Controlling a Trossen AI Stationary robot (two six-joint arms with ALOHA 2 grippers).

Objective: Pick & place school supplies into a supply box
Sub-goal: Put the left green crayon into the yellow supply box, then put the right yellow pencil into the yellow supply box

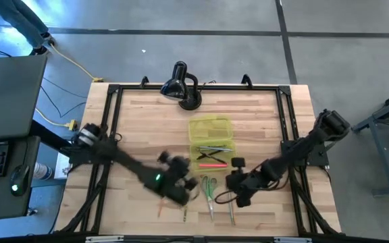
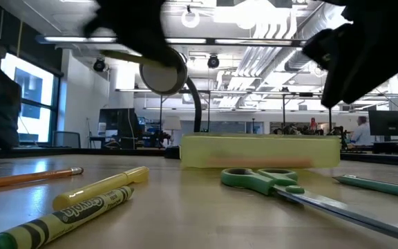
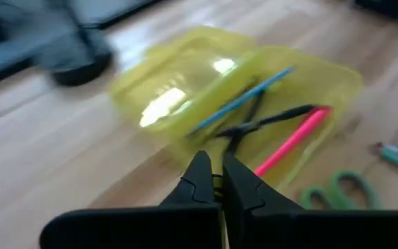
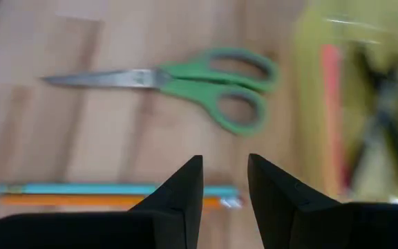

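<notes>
Wooden tabletop with both arms low near its front edge, supplies half sorted into the case.

From left to right in the overhead picture: an orange pencil (image 1: 161, 210) and a yellow marker (image 1: 185, 213) lie loose at about seven o'clock from the supply box (image 1: 211, 143), not yet collected. Just above them the left gripper (image 1: 189, 185) hangs off the surface, its fingers (image 3: 200, 181) pressed together on a thin yellowish item, apparently for carrying to the box at its one o'clock. The box lies open at table centre, lid folded back toward the black desk lamp (image 1: 181, 86), so that items drop in freely; a pink-red pen (image 1: 211, 164) and dark pens already rest inside. Green-handled scissors (image 1: 209, 189) lie at the box's six o'clock. The right gripper (image 1: 236, 181), fingers apart and empty, hovers beside a blue pencil (image 4: 81, 189), seemingly its next target.
</notes>
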